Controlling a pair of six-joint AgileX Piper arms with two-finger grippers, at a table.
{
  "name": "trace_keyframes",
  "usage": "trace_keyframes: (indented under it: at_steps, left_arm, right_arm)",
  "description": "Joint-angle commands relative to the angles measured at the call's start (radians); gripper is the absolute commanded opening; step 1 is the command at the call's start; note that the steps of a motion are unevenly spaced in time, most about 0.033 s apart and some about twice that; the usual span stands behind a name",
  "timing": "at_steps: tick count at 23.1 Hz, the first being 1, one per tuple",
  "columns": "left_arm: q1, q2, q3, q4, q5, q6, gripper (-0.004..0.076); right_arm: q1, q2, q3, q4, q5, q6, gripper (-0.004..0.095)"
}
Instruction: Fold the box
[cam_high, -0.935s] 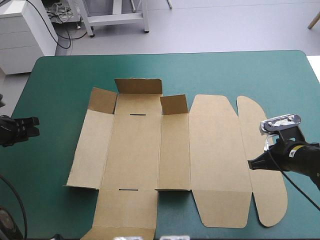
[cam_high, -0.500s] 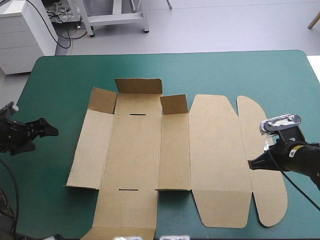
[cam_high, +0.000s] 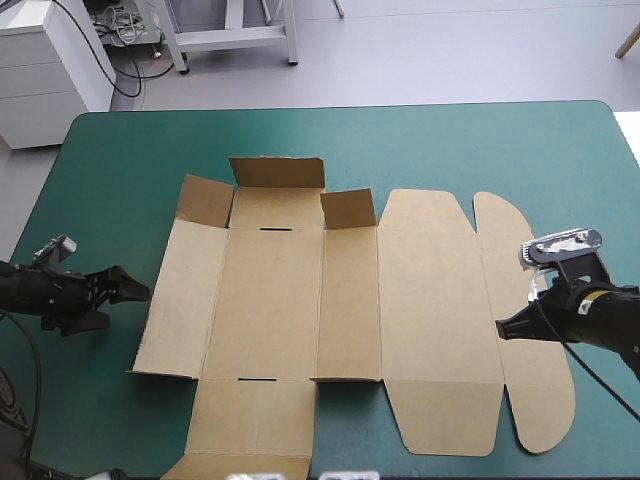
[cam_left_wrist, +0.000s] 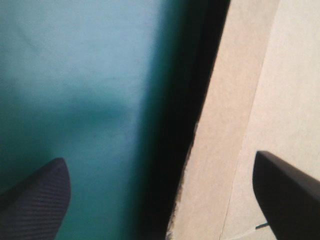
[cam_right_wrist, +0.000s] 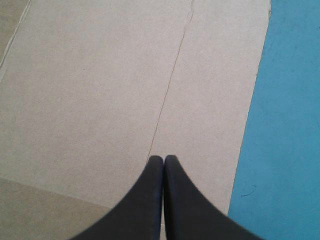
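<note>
Left pincer (cam_high: 125, 303) sits just beside the box's (cam_high: 270, 300) left edge, its black fingers (cam_left_wrist: 37, 197) spread wide and gripping nothing. On its wrist feed that edge runs between them — one finger over the teal-green cover (cam_high: 120, 160), the other over the board. A dark shadow lies under the edge, so I can't tell whether the board rests flat there or whether either finger touches it. Right pincer (cam_high: 498, 328) is closed to a single point with nothing between its fingers. It is over the crease between the box's big right panel and its rounded end flap; I can't confirm contact with the board. The box lies spread open on the cover, with only the three flaps at its far edge tilted up — its nearest flap runs to the high feed's lower border, and I can't make out its end.
</note>
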Motion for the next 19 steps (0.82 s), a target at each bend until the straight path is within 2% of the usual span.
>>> trace_keyframes:
  at_steps: [1,5,8,19]
  left_arm:
    - [-0.065,-0.033,-0.009,-0.045,0.028,0.023,0.0715]
    - [-0.181,-0.033,-0.003,-0.018,0.048,0.028,0.0715]
    - [-0.216,-0.033,-0.003,0.007,0.079,0.016,0.0715]
    - [-0.345,-0.033,-0.003,-0.086,0.079,-0.012,0.0712]
  right_arm:
    - [-0.008,-0.011,-0.024,0.002,-0.04,-0.007,-0.0016]
    - [-0.008,-0.011,-0.024,0.002,-0.043,-0.007,-0.0016]
    - [-0.008,-0.011,-0.024,0.004,-0.043,-0.007,-0.0016]
    - [-0.008,-0.011,-0.024,0.004,-0.042,-0.007,-0.0016]
